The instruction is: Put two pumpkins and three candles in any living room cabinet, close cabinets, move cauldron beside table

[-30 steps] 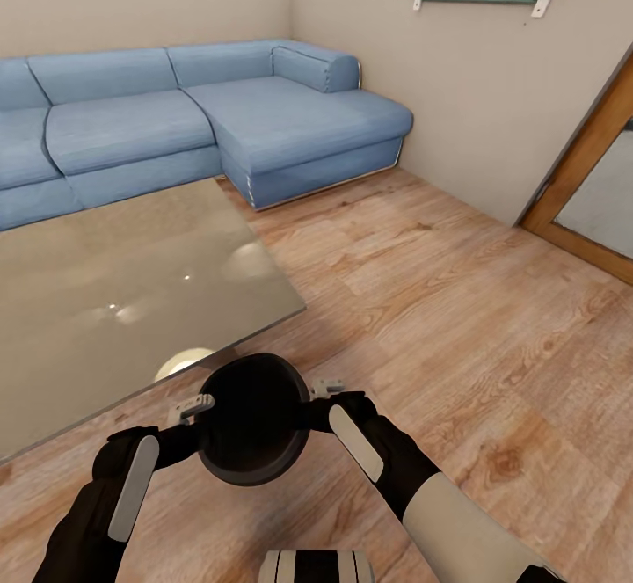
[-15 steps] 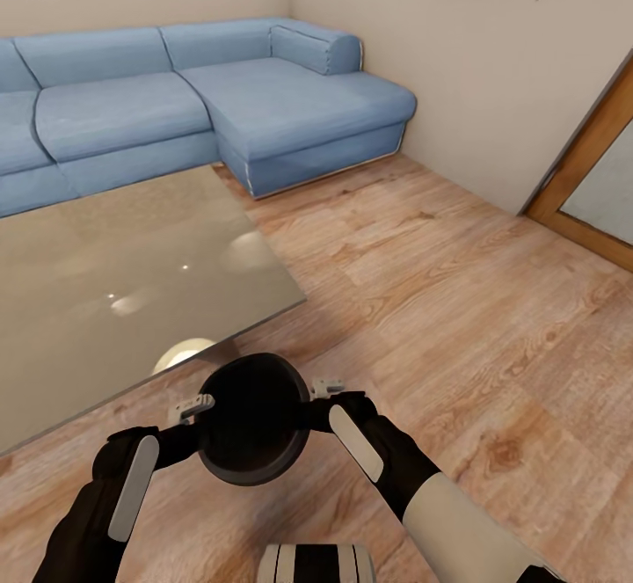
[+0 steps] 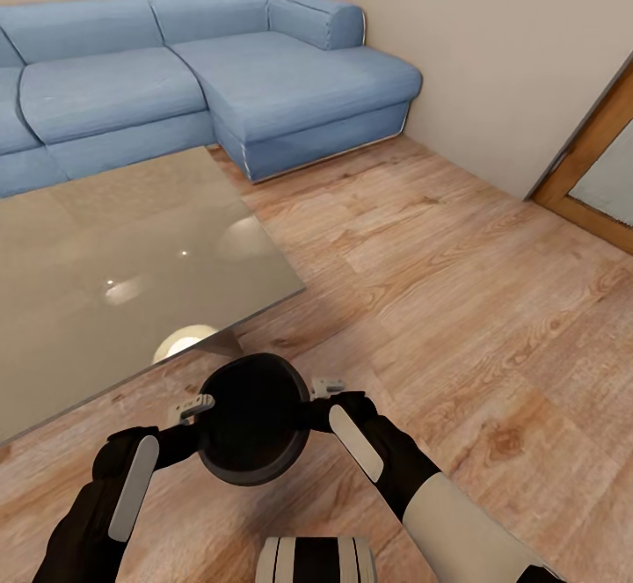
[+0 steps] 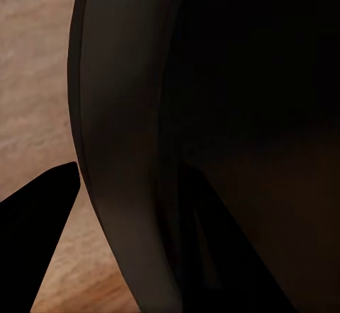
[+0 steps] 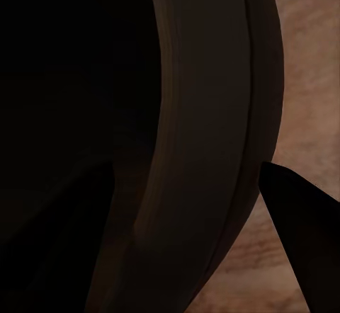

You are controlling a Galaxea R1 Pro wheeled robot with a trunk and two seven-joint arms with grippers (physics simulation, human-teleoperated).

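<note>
Cauldron-placing step: black cauldron (image 3: 252, 418) held off the wooden floor (image 3: 457, 302) between left gripper (image 3: 195, 407) and right gripper (image 3: 327, 386), jaws apparently clamped on its rim, near the glass desk (image 3: 105, 284); next, lower it beside the desk.

Glass table (image 3: 105, 275) blocks left; floor (image 3: 457, 302) open rightward.

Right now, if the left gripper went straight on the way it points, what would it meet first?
The cauldron: the left gripper points inward at its rim, apparently already in contact, with the right gripper on the opposite side.
</note>
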